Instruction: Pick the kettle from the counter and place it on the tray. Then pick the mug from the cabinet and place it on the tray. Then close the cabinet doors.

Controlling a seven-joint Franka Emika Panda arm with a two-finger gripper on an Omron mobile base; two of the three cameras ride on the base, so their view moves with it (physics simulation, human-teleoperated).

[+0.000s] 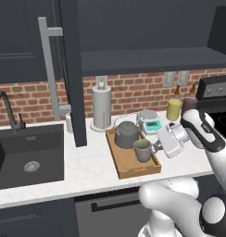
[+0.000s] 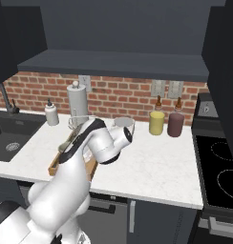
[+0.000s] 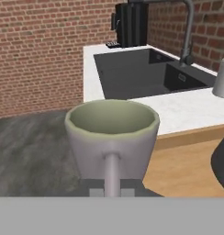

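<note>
Mug (image 1: 142, 150) is sitting low in the centre of the left base frame, over the near end of the tray (image 1: 126, 167), with the gripper (image 1: 154, 148) clamped on its handle. Kettle (image 1: 126, 134) is already resting on the tray just behind it. The mug step is in hand: next the mug needs lowering and releasing, then the cabinet door (image 1: 71, 69) at upper left needs closing. Whether the mug's base is touching the wood is hard to judge. In the right base frame the arm is covering most of the tray.
</note>
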